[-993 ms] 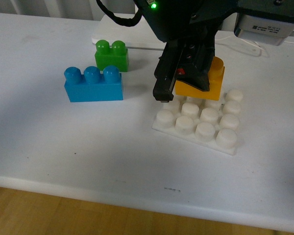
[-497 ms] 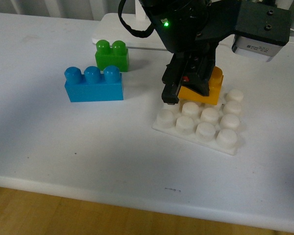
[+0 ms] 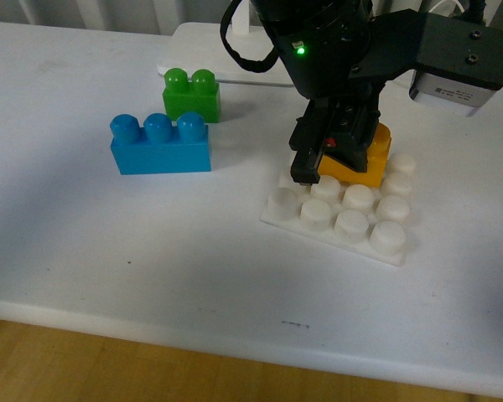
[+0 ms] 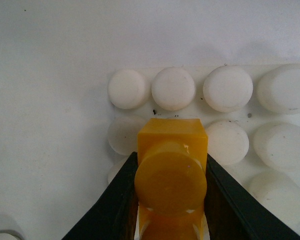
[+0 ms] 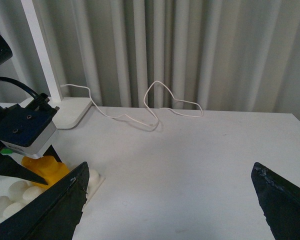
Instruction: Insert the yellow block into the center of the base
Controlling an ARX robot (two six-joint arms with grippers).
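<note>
White worktop, near to far. The studded base lies nearest, toward the right. The left gripper reaches down onto it, its fingers clenched on the block. The block stands over the base's rear-middle studs. Its lower edge is hidden, so whether it is seated cannot be told. In the left wrist view only one block stud shows fully, and the rest is cut off. The blue brick lies to the left, apart from the base. The green brick stands behind it, and the lamp foot is farthest, partly masked by the arm. The right gripper is seen only in its own view, its fingers spread and holding nothing.
</note>
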